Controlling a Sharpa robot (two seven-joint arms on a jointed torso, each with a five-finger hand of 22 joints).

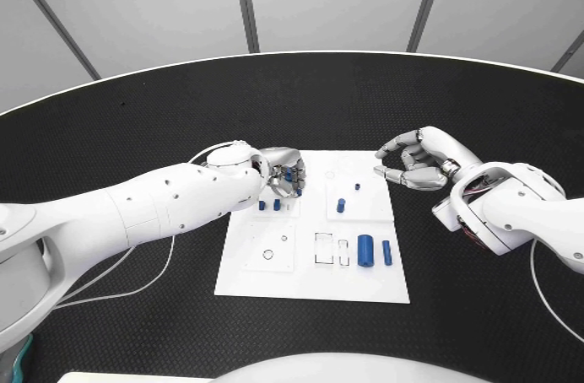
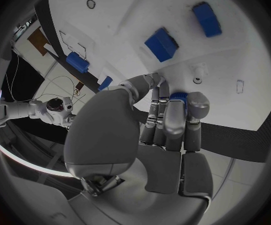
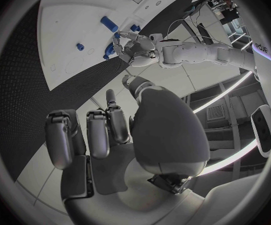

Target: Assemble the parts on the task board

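Left hand (image 1: 281,169) sits over the white task board's (image 1: 305,273) upper-left part, fingers pinching a small blue ribbed part (image 2: 178,96). More blue parts (image 1: 365,250) lie mid-board. Right hand (image 1: 413,159) hovers off the board's right edge, fingers curled in, empty.

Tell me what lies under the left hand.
The left hand hovers over the white task board, pinching a small blue part. Two blue parts stand beside it; the board beneath is covered.

We see glossy white arm shells, small dark screw holes dotting left arm (image 1: 146,206); thin white cables trailing both arms; silver hands: left hand (image 1: 283,167), right hand (image 1: 413,157).
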